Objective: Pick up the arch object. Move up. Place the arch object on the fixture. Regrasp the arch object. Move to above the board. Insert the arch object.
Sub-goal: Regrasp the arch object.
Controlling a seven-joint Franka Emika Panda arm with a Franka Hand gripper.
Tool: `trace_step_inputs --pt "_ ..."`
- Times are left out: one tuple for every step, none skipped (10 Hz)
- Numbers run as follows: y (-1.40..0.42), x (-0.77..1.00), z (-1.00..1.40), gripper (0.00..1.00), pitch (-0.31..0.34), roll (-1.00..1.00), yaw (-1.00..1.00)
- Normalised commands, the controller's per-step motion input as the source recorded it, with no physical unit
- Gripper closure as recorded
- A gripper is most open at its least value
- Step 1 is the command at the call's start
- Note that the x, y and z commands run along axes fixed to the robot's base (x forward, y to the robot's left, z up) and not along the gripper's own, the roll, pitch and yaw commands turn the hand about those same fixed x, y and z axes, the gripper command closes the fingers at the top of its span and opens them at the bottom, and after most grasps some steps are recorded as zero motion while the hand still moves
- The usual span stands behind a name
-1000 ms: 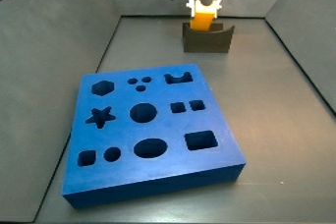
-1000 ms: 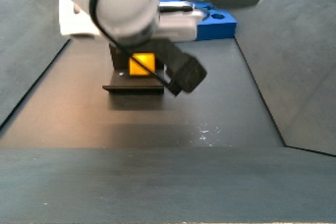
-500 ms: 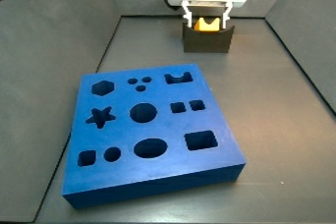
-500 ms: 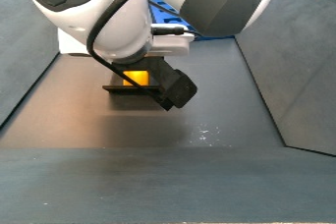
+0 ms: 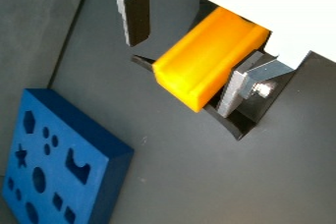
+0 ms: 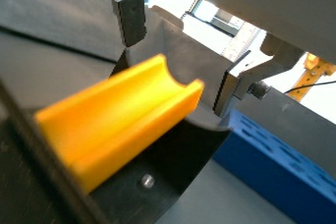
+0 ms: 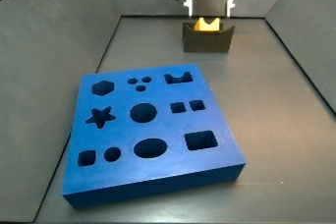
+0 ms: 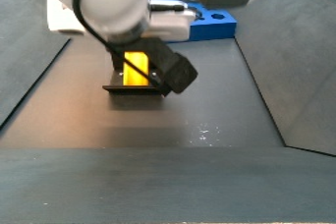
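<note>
Both wrist views show the small yellow-orange plastic arch object (image 5: 210, 56) seated in the dark U-shaped fixture (image 7: 207, 39) near the floor's far edge. The gripper (image 5: 195, 41) is spread open around it, apparently untouching. For regrasping, the fingers (image 5: 136, 14) should be centred before closing.

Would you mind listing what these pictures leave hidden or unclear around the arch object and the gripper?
- Whether the gripper pads touch the arch object: neither wrist view settles it.
- The fixture top: covered by the arm in a side view.
- The board: mostly behind the arm there.
- The board's holes: depth unreadable.
</note>
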Motion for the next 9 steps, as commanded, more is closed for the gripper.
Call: trace_step_inputs --pt "0.00 -0.03 1.00 0.00 0.018 0.05 -0.01" --pt "0.00 -0.03 0.92 0.00 0.032 0.05 0.00" --pt "0.00 -0.03 0.79 0.00 0.046 0.05 0.00" --pt "0.00 -0.03 0.61 0.00 0.059 0.04 -0.01" --pt "0.01 -0.03 0.51 0.00 0.061 0.04 -0.01" --pt "-0.85 -0.03 1.00 0.00 0.057 1.00 0.04" --pt "-0.85 -0.03 0.93 0.00 0.056 1.00 0.04" --pt "-0.74 -0.06 0.76 0.00 0.046 1.00 0.04" --pt "-0.61 -0.08 0.59 0.00 0.039 1.00 0.04"
